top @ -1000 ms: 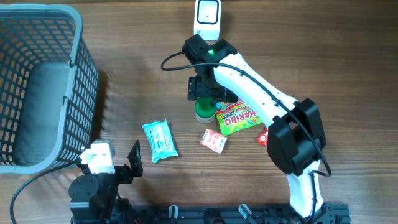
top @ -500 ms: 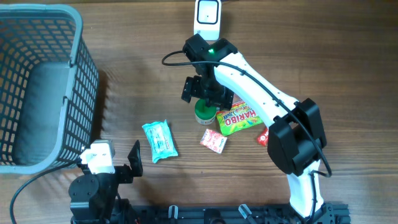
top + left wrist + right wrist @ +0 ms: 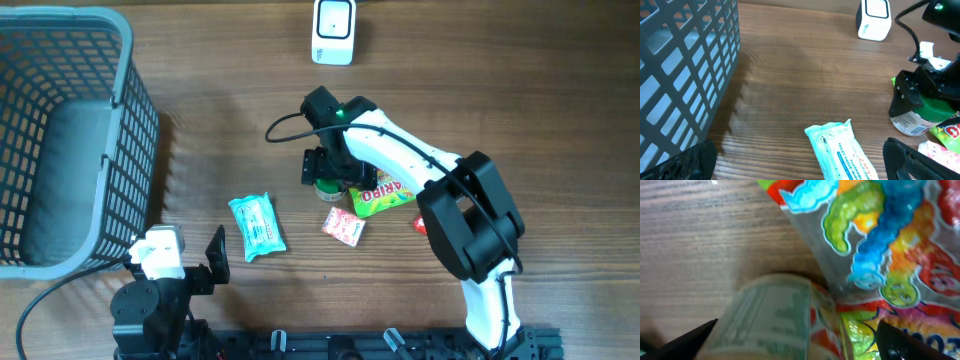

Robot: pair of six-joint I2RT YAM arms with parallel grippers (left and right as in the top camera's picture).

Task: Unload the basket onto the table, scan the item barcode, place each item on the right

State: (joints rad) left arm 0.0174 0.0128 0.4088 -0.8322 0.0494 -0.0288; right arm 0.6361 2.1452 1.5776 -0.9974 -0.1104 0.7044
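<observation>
A small can with a green lid (image 3: 327, 187) stands at mid-table beside a Haribo gummy bag (image 3: 383, 190). My right gripper (image 3: 326, 167) hangs right over the can, open; in the right wrist view the can (image 3: 770, 317) sits between the spread fingertips (image 3: 692, 340), touching neither, with the bag (image 3: 880, 245) against its right side. The white barcode scanner (image 3: 333, 30) stands at the far edge. My left gripper (image 3: 800, 167) rests open near the front left, holding nothing, with a teal wipes pack (image 3: 845, 152) lying just ahead of it.
A grey mesh basket (image 3: 60, 130) fills the left side. A small pink-red packet (image 3: 343, 227) lies in front of the can, and another red packet (image 3: 421, 222) shows under the right arm.
The right gripper has moved away from the scanner toward the front and dropped lower around the can. The left arm has not moved.
</observation>
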